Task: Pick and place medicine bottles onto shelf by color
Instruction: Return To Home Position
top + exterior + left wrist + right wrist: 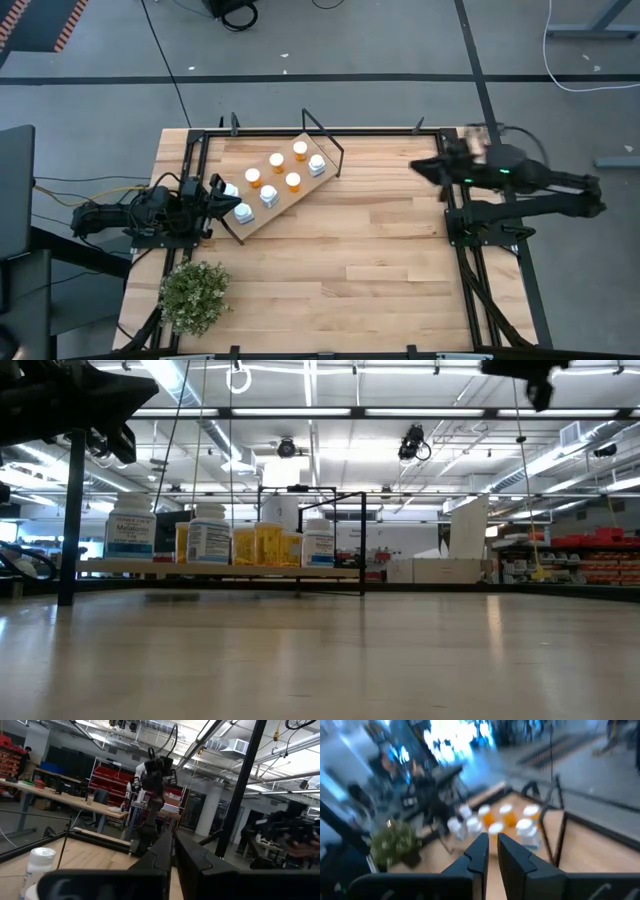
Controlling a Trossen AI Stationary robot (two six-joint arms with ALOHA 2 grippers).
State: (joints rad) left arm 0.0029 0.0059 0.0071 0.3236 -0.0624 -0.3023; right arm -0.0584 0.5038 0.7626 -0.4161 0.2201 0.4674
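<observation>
The shelf [285, 200] stands slantwise on the table's far left, a light board on black wire legs. It carries several medicine bottles upright, some orange [277, 161] and some white [269, 194]; the low view shows them in a row [208, 535]. My left gripper [218, 192] is shut, just off the shelf's left end and raised, next to a white bottle [37, 865]. My right gripper [418, 168] is nearly shut and high over the table's far right, facing the shelf [505, 822].
A small potted plant [193, 295] sits at the table's near left corner. Black frame rails [460, 215] run along the table's left, right and far sides. The bare wooden tabletop [380, 260] stretches from the middle out to the right.
</observation>
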